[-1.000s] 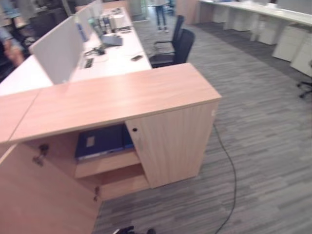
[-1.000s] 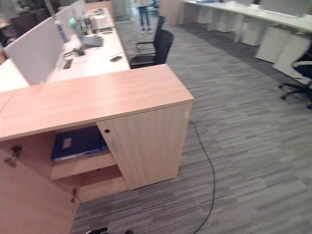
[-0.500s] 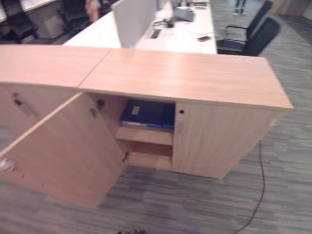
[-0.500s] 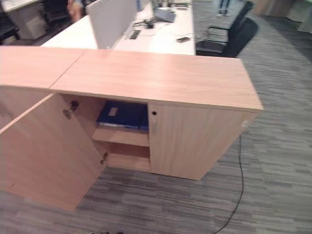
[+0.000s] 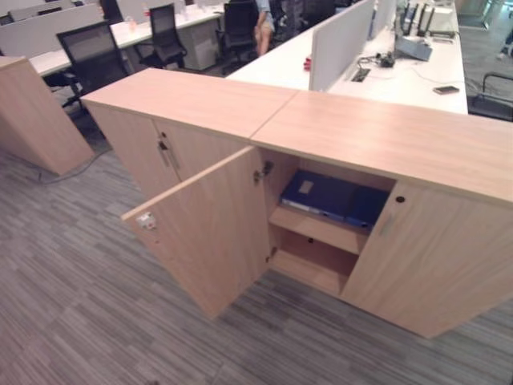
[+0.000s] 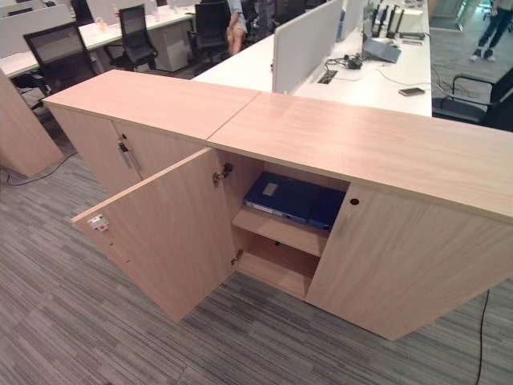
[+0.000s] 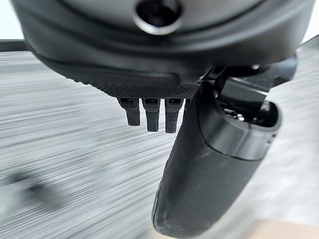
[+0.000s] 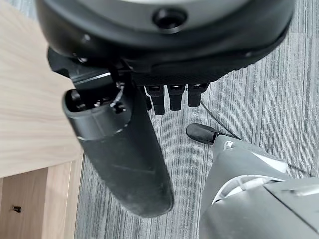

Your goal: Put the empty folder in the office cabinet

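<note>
A dark blue folder point(image 5: 329, 196) lies flat on the upper shelf inside the light wooden office cabinet point(image 5: 385, 136). The cabinet's left door point(image 5: 208, 224) stands wide open toward me, while its right door point(image 6: 401, 257) is closed. My left hand point(image 7: 209, 169) hangs over grey carpet, fingers straight, holding nothing. My right hand point(image 8: 124, 154) hangs beside a wooden panel, fingers straight too and empty. Both hands are well away from the folder.
A second cabinet point(image 5: 160, 104) with closed doors adjoins on the left. Behind are white desks point(image 6: 361, 76) with a grey partition point(image 6: 304, 36), black office chairs point(image 5: 92, 52) and a seated person point(image 5: 262, 16). Another wooden unit point(image 5: 32, 120) stands at the far left on the grey carpet.
The camera has swung, so the whole picture has shifted: the cabinet now sits to the right and more of the room on the left shows. The folder lies still on its shelf.
</note>
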Motion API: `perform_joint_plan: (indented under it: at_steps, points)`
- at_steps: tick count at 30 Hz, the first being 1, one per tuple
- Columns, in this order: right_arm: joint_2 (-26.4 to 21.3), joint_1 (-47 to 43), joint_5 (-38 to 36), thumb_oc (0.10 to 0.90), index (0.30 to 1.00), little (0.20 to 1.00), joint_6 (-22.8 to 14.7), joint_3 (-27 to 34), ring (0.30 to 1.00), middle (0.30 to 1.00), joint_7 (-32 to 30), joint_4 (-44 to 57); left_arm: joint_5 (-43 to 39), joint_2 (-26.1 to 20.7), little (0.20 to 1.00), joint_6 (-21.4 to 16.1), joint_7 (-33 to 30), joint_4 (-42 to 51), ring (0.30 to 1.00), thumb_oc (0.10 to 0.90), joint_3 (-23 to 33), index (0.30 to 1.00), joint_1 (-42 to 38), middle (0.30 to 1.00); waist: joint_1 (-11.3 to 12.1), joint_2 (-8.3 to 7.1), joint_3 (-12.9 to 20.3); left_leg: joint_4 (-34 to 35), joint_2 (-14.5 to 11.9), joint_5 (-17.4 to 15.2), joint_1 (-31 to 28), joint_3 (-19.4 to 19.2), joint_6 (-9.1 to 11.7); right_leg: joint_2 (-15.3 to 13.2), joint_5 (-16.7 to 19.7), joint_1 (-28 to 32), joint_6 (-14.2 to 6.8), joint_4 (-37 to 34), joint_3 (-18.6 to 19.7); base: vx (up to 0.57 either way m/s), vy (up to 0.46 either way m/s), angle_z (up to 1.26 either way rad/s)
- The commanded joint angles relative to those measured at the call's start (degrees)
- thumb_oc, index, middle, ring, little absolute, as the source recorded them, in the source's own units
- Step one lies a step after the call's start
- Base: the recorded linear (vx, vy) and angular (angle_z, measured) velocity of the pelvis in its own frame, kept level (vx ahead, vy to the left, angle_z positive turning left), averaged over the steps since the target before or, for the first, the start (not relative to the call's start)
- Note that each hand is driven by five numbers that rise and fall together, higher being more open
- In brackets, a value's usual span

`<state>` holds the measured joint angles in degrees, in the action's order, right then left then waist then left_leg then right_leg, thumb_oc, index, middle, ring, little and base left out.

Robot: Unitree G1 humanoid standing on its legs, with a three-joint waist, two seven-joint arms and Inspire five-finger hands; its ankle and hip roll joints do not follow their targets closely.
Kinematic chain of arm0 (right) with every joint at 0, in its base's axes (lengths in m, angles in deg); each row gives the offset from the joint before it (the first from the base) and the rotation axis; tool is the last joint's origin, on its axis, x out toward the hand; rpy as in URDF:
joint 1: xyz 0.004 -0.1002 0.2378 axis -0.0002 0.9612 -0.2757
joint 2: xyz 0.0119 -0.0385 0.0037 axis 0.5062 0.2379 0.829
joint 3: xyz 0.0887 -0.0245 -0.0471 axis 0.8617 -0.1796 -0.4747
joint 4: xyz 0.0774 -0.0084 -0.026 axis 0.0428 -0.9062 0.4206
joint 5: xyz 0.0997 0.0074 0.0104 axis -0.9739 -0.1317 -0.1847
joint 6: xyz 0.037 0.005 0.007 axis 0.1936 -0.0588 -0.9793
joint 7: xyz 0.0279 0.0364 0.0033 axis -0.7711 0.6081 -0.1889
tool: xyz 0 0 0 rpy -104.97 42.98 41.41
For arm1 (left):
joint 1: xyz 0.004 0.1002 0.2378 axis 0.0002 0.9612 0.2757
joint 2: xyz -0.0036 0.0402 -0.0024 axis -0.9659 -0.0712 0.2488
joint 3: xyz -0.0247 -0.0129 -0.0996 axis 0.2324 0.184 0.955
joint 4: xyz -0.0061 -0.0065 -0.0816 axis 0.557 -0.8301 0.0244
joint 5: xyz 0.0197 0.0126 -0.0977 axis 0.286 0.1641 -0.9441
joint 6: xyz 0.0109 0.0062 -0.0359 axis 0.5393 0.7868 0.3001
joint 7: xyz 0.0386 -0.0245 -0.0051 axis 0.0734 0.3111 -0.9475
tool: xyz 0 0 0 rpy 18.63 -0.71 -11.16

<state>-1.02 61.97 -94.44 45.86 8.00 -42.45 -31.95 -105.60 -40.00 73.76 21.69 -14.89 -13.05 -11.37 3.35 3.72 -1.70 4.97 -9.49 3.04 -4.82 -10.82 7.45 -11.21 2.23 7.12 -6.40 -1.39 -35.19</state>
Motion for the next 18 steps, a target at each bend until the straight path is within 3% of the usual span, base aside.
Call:
perform_joint_plan:
  at_steps: [1, 8, 18]
  points:
    - [-0.4, -0.8, -1.2, 0.800, 0.900, 0.900, 0.0, 0.9, 0.900, 0.900, 0.0, -1.9, -2.0, -4.1, 0.900, -4.0, -1.9, 5.7, 0.900, 0.800, 3.5, 0.900, -3.8, 0.900, 0.3, 1.44, 2.2, 0.0, -1.6, -2.9, -0.6, 1.8, 0.6, 1.4, -2.7, -4.8, -0.3, -0.2, 4.1, -0.01, 0.163, 0.09]
    - [1.2, -0.6, -1.4, 0.800, 0.900, 0.900, 0.1, -1.2, 0.900, 0.900, 1.0, -0.5, 1.0, -15.6, 0.900, -4.2, -1.7, 5.3, 0.900, 0.800, 0.3, 0.900, -14.0, 0.900, -1.1, 0.38, 2.9, 0.0, 2.5, -5.3, -1.1, 1.0, -1.5, -1.7, 0.1, -5.3, -2.8, 0.1, 5.7, -0.01, 0.108, -0.03]
    - [1.1, -0.4, -1.5, 0.800, 0.900, 0.900, 0.0, -1.1, 0.900, 0.900, 1.6, -0.1, 3.3, -18.5, 0.900, -4.6, -1.2, 15.1, 0.900, 0.800, -6.0, 0.900, -22.1, 0.900, -2.5, -0.94, 3.7, 0.0, 3.5, -6.4, -2.0, -0.8, -2.4, -2.1, 1.4, -5.4, -4.0, -1.0, 7.4, 0.01, 0.007, -0.11]
